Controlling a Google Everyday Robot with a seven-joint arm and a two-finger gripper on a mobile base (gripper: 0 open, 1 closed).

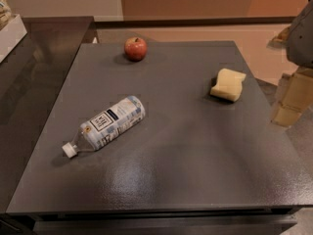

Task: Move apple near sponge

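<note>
Dark grey table (195, 155), three things on it. Apple (135, 48) sits upright at 12 o'clock near the far edge, a bit left of centre, stem dimple up. Sponge (228, 84) lies flat at 2 o'clock, toward the right edge. The two are well apart, with bare table between them; from the apple, the sponge is at about 4 o'clock.

Bottle (110, 124) lies on its side at 8 o'clock of table centre, clear plastic with a white label. Its white cap points to 8 o'clock and its base to 2 o'clock. It touches neither apple nor sponge.

Hand (288, 104) is at 3 o'clock, off the table's right edge and beyond the sponge, touching none of the three. Can't tell whether it is released or clenched.

A dark counter (34, 82) adjoins the table at 9 o'clock.
</note>
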